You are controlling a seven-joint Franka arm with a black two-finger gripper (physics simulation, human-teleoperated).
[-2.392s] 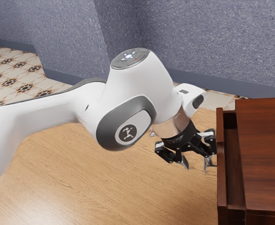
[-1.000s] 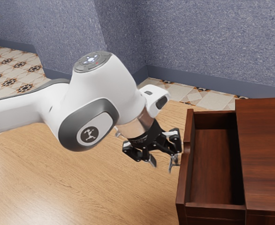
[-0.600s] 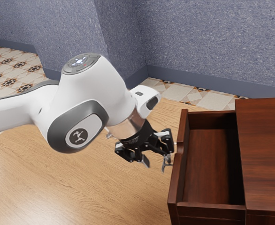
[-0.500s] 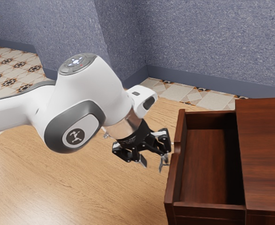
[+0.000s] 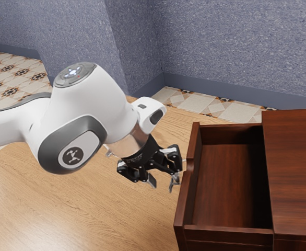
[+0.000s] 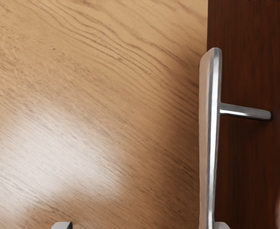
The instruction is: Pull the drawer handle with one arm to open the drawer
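My jaws hung released, fingers spread wide, just in front of the drawer (image 5: 226,234), low over the wooden counter (image 5: 64,209). The silver handle (image 6: 210,143) lay against one fingertip only, with the other finger well apart from it. The drawer stood drawn far out of the dark cabinet (image 5: 294,167) at the exterior view's right, its inside open to view.
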